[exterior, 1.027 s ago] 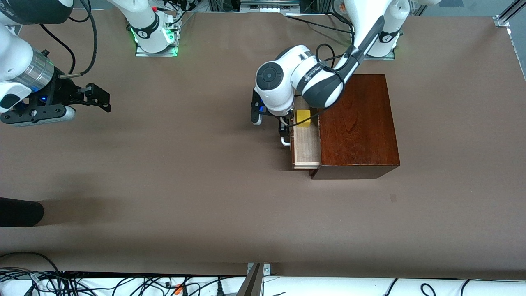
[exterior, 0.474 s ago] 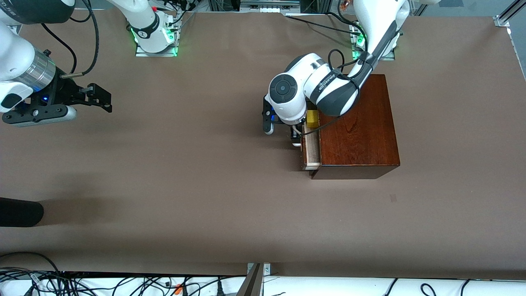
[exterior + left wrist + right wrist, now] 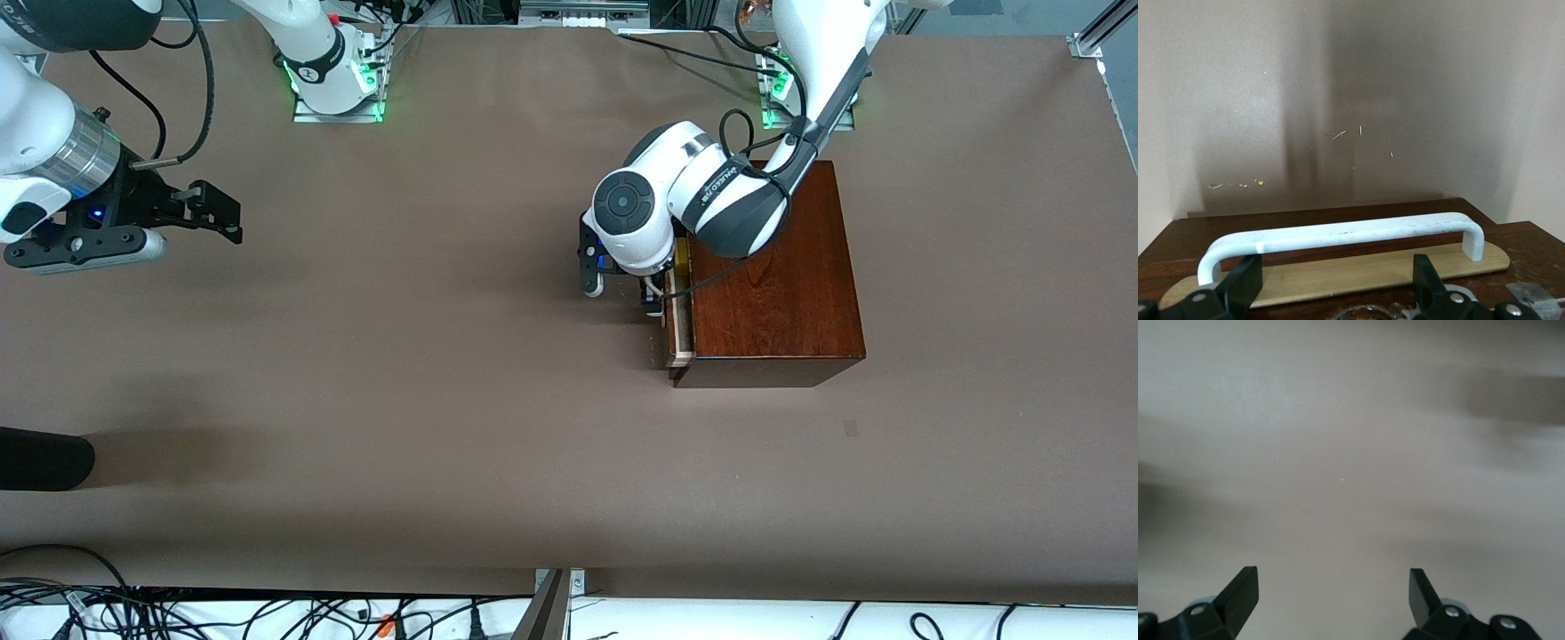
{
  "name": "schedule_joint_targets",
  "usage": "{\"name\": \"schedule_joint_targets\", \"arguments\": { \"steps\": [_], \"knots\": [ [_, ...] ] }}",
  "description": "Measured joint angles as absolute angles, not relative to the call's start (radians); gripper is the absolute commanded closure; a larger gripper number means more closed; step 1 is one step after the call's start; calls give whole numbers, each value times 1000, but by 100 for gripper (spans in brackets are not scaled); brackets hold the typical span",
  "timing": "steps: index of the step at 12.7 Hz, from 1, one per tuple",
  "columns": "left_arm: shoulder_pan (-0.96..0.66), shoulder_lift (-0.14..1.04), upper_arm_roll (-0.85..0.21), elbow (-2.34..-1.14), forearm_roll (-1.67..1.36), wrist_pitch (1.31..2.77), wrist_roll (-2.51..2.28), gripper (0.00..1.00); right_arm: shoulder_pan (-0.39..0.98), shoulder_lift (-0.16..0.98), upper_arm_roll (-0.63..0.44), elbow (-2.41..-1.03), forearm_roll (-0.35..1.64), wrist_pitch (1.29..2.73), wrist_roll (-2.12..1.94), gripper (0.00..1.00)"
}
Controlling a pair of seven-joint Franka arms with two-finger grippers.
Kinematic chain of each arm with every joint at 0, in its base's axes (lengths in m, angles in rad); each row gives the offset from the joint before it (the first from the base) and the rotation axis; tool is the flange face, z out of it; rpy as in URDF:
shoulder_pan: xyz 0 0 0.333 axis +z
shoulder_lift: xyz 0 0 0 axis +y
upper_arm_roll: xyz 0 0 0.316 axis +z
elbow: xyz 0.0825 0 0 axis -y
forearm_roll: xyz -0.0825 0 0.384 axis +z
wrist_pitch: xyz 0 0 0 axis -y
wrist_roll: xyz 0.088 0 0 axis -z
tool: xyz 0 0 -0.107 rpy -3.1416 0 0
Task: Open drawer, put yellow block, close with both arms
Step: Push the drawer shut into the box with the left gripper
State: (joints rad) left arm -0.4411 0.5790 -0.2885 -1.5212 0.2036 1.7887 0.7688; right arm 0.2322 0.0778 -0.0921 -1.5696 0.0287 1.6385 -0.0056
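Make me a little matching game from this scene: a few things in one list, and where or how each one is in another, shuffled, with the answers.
Things:
1. drawer
2. yellow block
3. left end effector
4. right end effector

States:
A. open, waiting over bare table at the right arm's end
B. open, at the white handle
C. only a sliver showing, in the drawer under the left arm
D. almost shut in the mahogany box

Pairs: 1-D, 2-C, 3-B, 4-A
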Motion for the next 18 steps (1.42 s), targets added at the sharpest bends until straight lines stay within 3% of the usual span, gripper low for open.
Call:
{"name": "schedule_joint_targets", "arguments": {
  "steps": [18],
  "knots": [
    [-437,582,-253,-1521,203,1766,768,0,232,78,-93,-1570,34,1639,-5,0]
  ]
}}
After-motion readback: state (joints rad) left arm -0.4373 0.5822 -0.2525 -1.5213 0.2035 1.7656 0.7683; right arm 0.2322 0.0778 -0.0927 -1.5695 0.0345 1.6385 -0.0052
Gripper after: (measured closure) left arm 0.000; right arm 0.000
